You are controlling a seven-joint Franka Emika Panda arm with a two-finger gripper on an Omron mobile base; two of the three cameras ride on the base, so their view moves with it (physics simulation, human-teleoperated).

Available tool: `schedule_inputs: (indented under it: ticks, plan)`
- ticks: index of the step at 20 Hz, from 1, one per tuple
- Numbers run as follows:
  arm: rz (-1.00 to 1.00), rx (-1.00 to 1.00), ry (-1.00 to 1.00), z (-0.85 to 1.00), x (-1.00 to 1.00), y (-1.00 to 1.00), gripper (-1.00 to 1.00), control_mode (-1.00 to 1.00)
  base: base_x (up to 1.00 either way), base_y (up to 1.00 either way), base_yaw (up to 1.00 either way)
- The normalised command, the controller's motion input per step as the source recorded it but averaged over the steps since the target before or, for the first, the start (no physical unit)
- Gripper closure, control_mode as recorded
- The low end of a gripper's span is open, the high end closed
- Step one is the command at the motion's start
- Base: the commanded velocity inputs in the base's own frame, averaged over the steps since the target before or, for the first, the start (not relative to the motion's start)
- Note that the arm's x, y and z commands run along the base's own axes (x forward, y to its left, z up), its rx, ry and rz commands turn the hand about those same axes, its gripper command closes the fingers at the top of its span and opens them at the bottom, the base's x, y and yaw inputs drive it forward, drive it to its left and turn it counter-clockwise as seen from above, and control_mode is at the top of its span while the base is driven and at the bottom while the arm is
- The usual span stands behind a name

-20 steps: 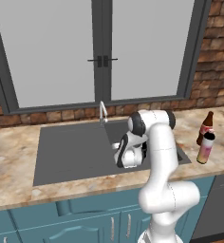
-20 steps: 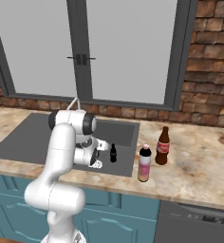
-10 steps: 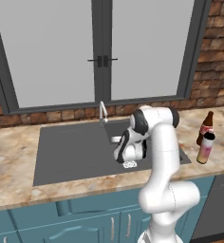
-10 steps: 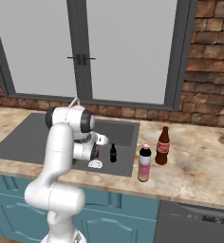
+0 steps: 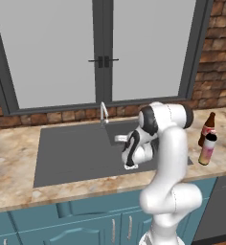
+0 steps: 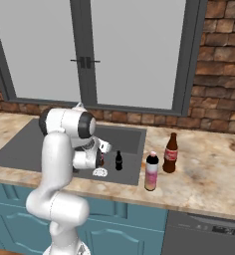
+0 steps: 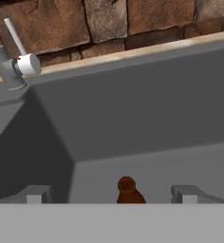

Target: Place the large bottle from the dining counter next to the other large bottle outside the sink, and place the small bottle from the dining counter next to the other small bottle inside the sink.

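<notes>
My gripper (image 7: 111, 193) hangs low inside the dark grey sink (image 5: 72, 153), open. The cap and neck of a small dark brown bottle (image 7: 126, 190) stand midway between the two fingertips (image 7: 35, 193), touching neither. The gripper (image 6: 100, 158) is just left of another small dark bottle (image 6: 118, 160), which stands upright on the basin floor. On the counter right of the sink, the pink-to-yellow large bottle (image 6: 151, 172) stands upright next to the taller brown red-labelled bottle (image 6: 171, 153). From the left, the hand (image 5: 132, 153) covers both small bottles.
A chrome faucet (image 5: 103, 112) rises at the sink's back rim, with a brick wall and grey window behind. A pale round drain (image 6: 99, 172) lies on the basin floor under the hand. The marbled counter (image 5: 14, 143) runs left and right of the sink.
The jaws have spread a little wider off the small bottle. The hand has shifted slightly, and the drain below it now shows.
</notes>
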Motion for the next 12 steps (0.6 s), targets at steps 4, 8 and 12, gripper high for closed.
schedule_inputs:
  ticks: [4, 8, 12]
  plan:
    - [0.00, 0.00, 0.00, 0.74, -0.41, 0.00, -1.00, -1.00, 0.00, 0.00, 0.00]
    - [0.00, -0.01, -0.01, 0.82, -0.38, 0.00, -1.00, -1.00, 0.00, 0.00, 0.00]
    - [0.00, -0.05, 0.00, 0.74, -0.32, 0.00, -1.00, -1.00, 0.00, 0.00, 0.00]
